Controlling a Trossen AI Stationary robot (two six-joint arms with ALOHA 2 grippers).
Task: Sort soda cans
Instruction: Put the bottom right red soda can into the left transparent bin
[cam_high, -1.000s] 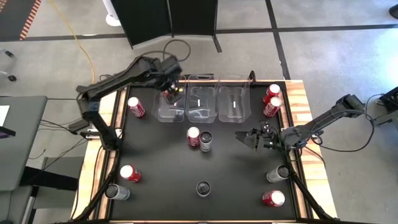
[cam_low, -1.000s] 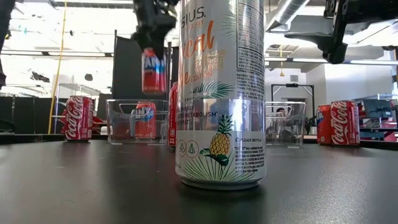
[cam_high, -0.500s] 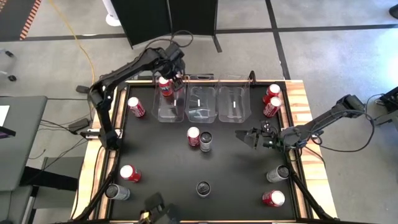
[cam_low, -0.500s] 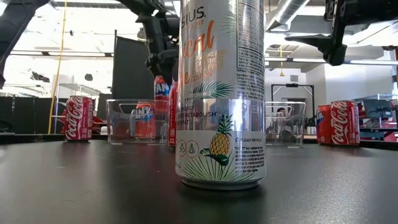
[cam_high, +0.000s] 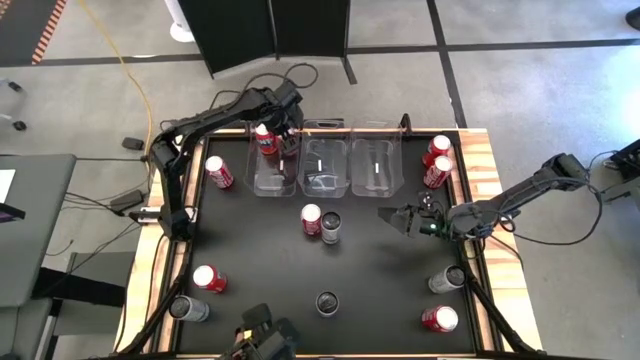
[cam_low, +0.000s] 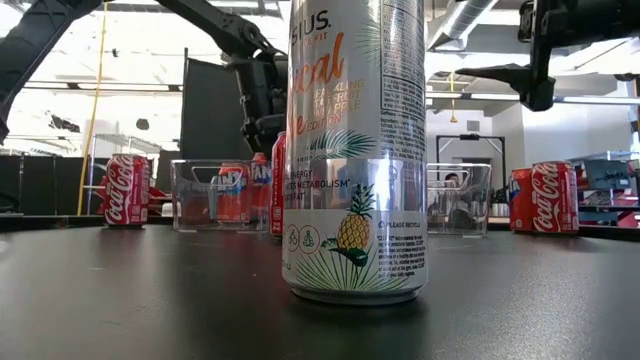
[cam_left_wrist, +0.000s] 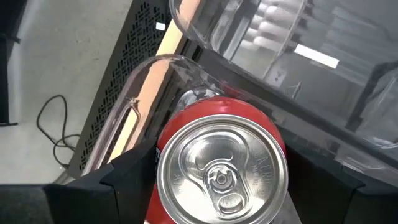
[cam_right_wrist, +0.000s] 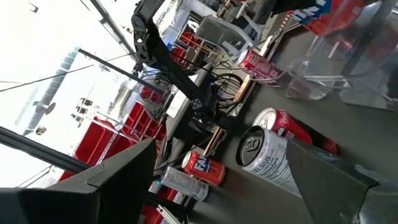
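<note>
Over the far left corner of the black tabletop (cam_high: 370, 285), the left gripper (cam_high: 274, 133) reaches down into the leftmost of three clear plastic bins (cam_high: 271, 175), its fingers (cam_left_wrist: 127, 180) clamped on either side of a red cylindrical soda can with a silver pull-tab top (cam_left_wrist: 221, 168). In the low view this can (cam_low: 261, 190) sits low inside the bin beside another red can (cam_low: 231, 192) already there, so the placing looks nearly finished; whether its base touches the bin floor cannot be told.

The right gripper (cam_high: 393, 217) hangs above the right middle of the tabletop with its fingers apart, holding nothing.

Other cans wait in the open: a red one (cam_high: 311, 220) touching a silver-grey one with a dark top (cam_high: 331, 227) at the centre, two red ones (cam_high: 437, 160) near the far right edge, one red (cam_high: 218, 172) just left of the bins, a tall silver-grey pineapple-printed can (cam_low: 355, 150) near the front, and more toward the front corners.

Such cans are likely thin-walled and smooth: stiff if still full and fairly heavy for their size, easily dented if empty. A hold across the mid-body, squarely on the round wall, should be safest; a grip near the rim or off-centre could let the slick metal twist or slide out.
</note>
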